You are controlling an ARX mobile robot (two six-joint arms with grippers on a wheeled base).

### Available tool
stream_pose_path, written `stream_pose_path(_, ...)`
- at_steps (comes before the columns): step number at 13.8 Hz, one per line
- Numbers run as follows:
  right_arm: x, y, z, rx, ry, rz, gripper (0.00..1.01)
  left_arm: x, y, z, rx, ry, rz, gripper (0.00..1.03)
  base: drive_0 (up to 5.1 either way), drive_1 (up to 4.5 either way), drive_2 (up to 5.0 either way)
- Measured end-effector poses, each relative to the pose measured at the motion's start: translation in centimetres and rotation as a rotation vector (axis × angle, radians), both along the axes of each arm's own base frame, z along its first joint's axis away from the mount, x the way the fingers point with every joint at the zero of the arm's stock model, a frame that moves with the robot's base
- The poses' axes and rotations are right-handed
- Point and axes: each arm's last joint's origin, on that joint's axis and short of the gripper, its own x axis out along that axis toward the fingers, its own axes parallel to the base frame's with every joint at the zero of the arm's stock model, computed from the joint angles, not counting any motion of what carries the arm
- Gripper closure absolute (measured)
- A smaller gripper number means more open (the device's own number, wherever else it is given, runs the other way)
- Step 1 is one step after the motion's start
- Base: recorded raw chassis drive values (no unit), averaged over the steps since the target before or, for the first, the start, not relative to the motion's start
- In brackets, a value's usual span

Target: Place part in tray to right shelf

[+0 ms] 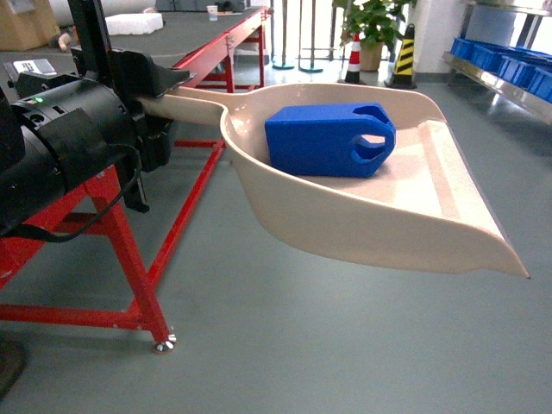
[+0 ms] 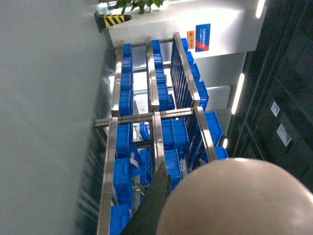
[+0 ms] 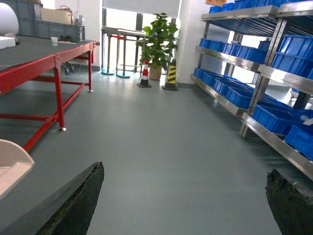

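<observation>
The beige tray (image 1: 362, 233) hangs level above the grey floor, held by its long handle in my left gripper (image 1: 164, 90), which is shut on it. The blue part (image 1: 328, 138) lies on its side inside the tray, its handle loop pointing right. In the left wrist view the tray's rounded back (image 2: 234, 196) fills the lower right beside one dark finger (image 2: 154, 200). The right shelf (image 1: 509, 69) with blue crates stands far right, apart from the tray. My right gripper (image 3: 186, 169) is open over bare floor, with nothing between its fingers.
A red-framed table (image 1: 112, 241) stands to the left, close to my left arm. A potted plant (image 3: 159, 41) and striped cones (image 3: 170, 76) stand at the far end of the aisle. The steel shelf (image 3: 254, 63) lines the right side.
</observation>
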Motion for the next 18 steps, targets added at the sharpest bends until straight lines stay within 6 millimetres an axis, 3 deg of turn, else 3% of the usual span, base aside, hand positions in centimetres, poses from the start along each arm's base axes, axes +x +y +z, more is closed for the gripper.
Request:
stream_pose_path(7,0.0,0.0,0.01,0.0,-0.002,0.0,0.03,-0.02,-0.09,0.03,-0.002,-0.002,-0.005,0.9,5.0,-2.42,-2.4)
stream_pose_path(11,0.01,0.0,0.05,0.0,-0.002,0.0,0.03,-0.08,-0.31,0.0,-0.001,0.001,-0.015,0.9,0.0,0.0,0.0)
stream_pose_path(18,-0.02,0.0,0.09,0.0,-0.003,0.0,0.03,-0.04,-0.01,-0.01,0.0,0.003,-0.003,0.9,-0.1,4.21,-4.3)
